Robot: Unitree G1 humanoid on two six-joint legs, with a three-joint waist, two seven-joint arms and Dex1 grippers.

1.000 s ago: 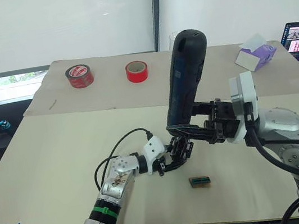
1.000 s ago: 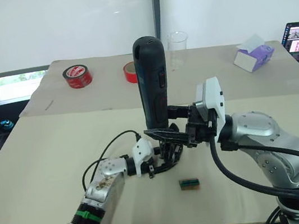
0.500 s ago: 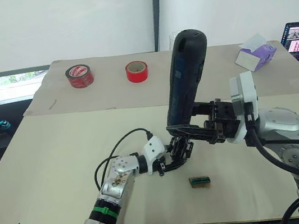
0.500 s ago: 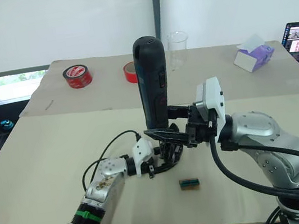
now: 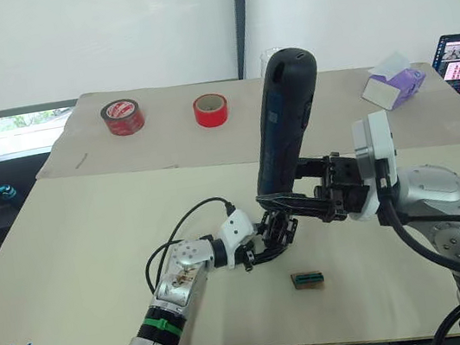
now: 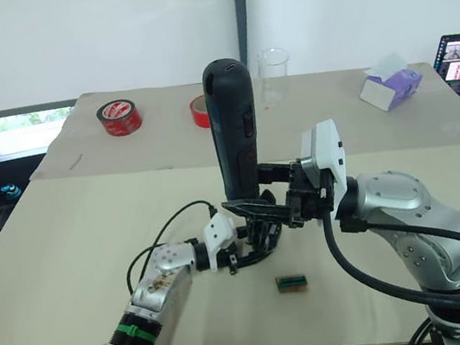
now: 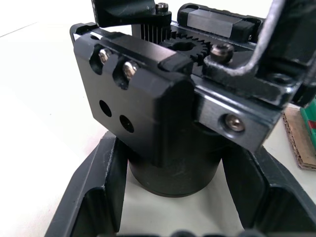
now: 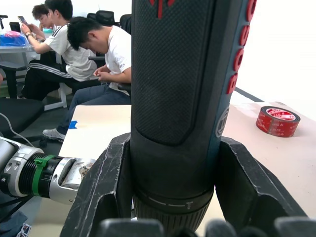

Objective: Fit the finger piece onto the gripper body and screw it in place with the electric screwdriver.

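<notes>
Gripper body [image 7: 163, 118] sits low on the table [image 5: 92, 238], clamped between the left gripper [image 5: 263, 242] fingers; electric screwdriver [image 5: 285, 124] stands upright right over it, squeezed in the right gripper [image 5: 291, 200]; we look mid-screwing, though whether the finger piece is already seated I can't tell. Left wrist view gives gears, screw heads and two empty holes up close; right wrist view catches seated people [image 8: 98, 54] and red tape [image 8: 279, 120].

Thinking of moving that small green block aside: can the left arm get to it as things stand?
Probably not yet: the left end effector is shut on the gripper body. The green block lies just beside it on the table, nothing between.
</notes>
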